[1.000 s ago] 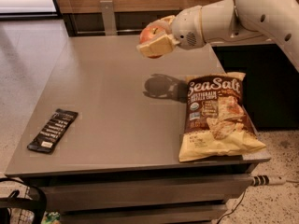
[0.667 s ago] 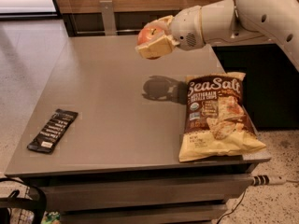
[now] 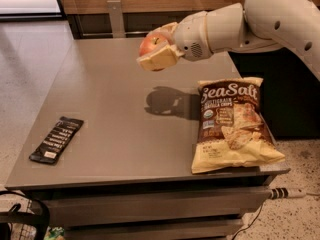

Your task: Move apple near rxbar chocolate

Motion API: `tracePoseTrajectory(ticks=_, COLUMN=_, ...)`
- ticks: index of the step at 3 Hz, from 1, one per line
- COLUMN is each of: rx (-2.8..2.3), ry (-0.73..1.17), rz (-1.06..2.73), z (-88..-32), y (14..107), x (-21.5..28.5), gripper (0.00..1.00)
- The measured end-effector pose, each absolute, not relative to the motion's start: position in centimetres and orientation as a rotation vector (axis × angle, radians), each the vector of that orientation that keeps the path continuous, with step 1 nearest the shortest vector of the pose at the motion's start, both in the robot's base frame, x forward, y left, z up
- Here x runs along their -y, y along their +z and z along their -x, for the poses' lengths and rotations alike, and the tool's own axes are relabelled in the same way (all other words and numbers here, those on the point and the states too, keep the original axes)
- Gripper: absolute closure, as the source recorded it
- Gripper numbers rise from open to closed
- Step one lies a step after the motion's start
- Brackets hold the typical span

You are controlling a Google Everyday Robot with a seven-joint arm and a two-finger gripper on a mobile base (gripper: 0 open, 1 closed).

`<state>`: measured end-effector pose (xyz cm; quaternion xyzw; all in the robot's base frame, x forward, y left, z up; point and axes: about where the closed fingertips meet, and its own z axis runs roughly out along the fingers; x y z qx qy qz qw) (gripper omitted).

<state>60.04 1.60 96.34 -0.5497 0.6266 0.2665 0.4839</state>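
My gripper (image 3: 156, 50) is shut on the red-orange apple (image 3: 149, 44) and holds it in the air above the back middle of the grey table (image 3: 125, 99). The pale fingers (image 3: 159, 57) clasp the apple from both sides. Its shadow falls on the table below. The rxbar chocolate (image 3: 56, 139), a flat black wrapper with white lettering and a pale label at its near end, lies near the table's front left corner. It is far to the left of and nearer than the apple.
A brown-and-yellow "Sea Salt" chip bag (image 3: 231, 122) lies at the table's right side, reaching the front right edge. A dark cabinet stands to the right of the table. A metal post (image 3: 115, 17) rises behind the table's back edge.
The gripper with the apple has shifted slightly to the left. The bar and the chip bag have not moved.
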Motion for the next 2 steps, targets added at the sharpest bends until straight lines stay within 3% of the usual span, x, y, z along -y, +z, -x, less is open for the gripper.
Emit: tracePoseTrajectory(ticks=2, rx=-1.589, ry=0.614, rz=1.482, z=-52.2, y=93.2, x=-7.7, gripper=1.00)
